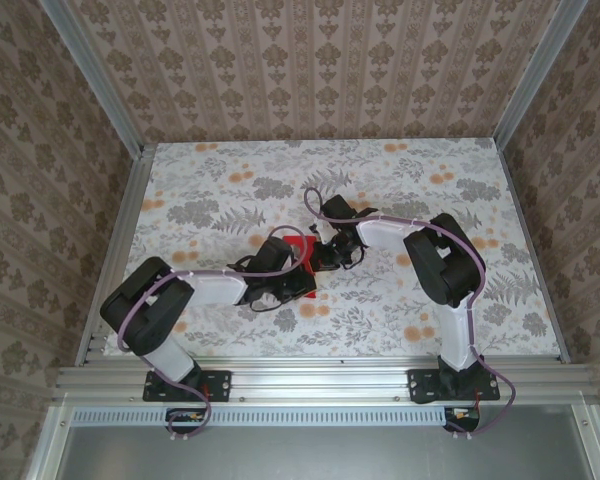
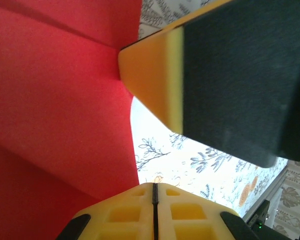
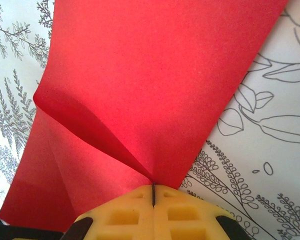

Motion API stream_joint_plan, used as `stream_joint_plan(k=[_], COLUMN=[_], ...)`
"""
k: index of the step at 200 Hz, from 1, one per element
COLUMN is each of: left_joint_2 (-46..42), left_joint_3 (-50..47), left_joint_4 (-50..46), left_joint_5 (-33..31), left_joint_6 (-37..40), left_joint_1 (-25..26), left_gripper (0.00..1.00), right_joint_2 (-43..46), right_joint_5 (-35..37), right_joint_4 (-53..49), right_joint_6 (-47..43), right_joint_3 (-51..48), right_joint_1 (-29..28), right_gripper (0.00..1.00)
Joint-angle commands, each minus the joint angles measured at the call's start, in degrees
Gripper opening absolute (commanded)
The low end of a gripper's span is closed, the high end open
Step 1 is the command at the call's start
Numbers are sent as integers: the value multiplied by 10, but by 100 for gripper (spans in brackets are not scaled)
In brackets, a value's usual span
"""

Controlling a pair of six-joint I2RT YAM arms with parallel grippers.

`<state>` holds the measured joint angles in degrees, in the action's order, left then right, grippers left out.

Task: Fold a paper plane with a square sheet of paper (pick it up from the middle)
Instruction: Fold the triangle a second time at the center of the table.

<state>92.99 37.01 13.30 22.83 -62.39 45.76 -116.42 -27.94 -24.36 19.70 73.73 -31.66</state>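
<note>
Here, out from the near edge of the flowered worktop [image 1: 210,200], the left arm [image 1: 215,288] and the right arm [image 1: 390,235], bent inward to a meeting just short of its middle. Between them, a red square sheet of paper [image 3: 155,75], creased and buckled, standing partly up off the worktop rather than lying flat.

Closest, the left gripper [image 2: 154,192], fingers pressed together tip to tip, with the red sheet rising like a wall directly to its left. A true grip on the paper or a mere brush against it: impossible to tell.

Just beyond, almost nose to nose with it, the right gripper [image 3: 153,189], likewise closed and plainly clamped on the paper, with folds fanning out from the very seam of its fingers. From that seam, the sheet stretching slantwise across the gripper's line, long axis roughly front to back, between the arms.

Probably mid-crease, with no slim dart shape formed yet. For the next fold, likely a matter of anchoring with the right and pressing or re-gripping with the left, seemingly the better placed for the loose flap.

Farther back, more flowered worktop running to the far edge.
</note>
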Motion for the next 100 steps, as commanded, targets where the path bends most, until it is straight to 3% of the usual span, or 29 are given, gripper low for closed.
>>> stream_joint_plan(k=[1,100], left_joint_2=[13,37], left_joint_3=[3,2], left_joint_4=[-4,8], left_joint_5=[-4,-6], left_joint_6=[-4,0], left_joint_1=[5,7], left_gripper=[10,10], right_joint_2=[-38,-40], right_joint_5=[30,32], right_joint_4=[-23,-24], right_joint_6=[3,4], right_joint_3=[-10,-12], right_joint_1=[-1,-2], right_gripper=[6,6])
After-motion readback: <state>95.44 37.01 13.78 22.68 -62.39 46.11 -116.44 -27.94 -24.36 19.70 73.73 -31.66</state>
